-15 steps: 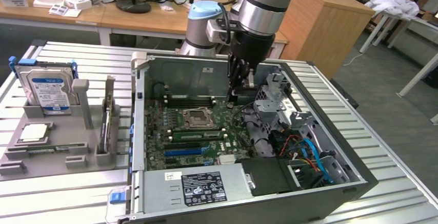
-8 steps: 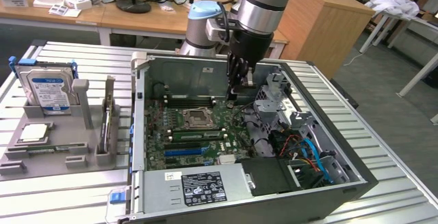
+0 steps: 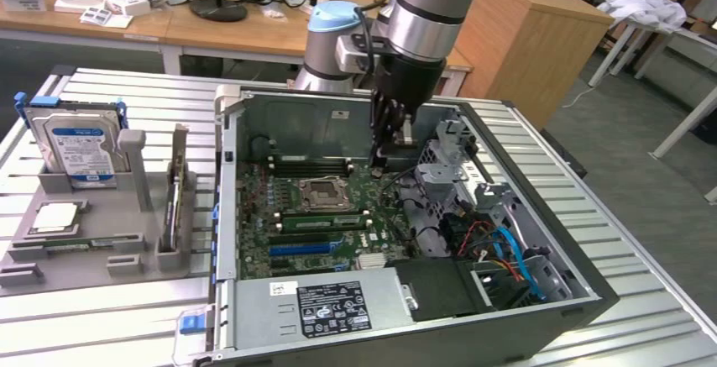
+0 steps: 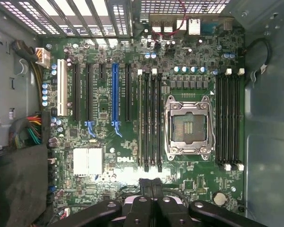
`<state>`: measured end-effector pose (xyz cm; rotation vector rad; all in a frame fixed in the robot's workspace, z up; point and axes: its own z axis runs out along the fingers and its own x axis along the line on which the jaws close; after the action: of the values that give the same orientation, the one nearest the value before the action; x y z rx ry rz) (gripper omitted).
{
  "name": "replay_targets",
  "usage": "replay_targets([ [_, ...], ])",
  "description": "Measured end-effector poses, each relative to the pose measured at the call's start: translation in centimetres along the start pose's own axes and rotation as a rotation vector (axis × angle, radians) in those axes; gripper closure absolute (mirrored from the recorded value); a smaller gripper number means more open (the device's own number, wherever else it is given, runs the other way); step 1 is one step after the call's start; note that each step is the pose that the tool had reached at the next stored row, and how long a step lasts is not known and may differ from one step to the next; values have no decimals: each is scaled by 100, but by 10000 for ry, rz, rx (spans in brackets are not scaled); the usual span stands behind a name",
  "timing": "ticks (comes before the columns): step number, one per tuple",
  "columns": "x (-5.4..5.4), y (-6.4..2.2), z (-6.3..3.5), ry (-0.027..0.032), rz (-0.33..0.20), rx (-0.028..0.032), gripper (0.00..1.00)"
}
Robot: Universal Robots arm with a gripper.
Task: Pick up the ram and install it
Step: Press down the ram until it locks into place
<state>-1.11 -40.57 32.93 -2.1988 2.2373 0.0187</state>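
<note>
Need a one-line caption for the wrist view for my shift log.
Shut gripper over the motherboard inside the computer case, looking down on the empty processor socket and memory slots.

Motherboard: "DELL" in white letters, just beside the silver heatsink.
Power supply sticker: print too small to read.
Hard drive label: unreadable.

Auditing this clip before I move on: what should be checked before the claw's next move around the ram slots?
1. Claw shut: ok.
2. Nothing between the claw's tips: ok.
3. Claw above the motherboard, inside the computer case: ok.
4. Ram standing in a slot beside the CPU socket: ok.
5. Ram fully latched: cannot tell.
</note>
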Motion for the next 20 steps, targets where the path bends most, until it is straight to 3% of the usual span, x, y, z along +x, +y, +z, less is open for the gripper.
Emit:
replay_targets([
  [20, 2, -1, 138, 1, 0, 0, 89],
])
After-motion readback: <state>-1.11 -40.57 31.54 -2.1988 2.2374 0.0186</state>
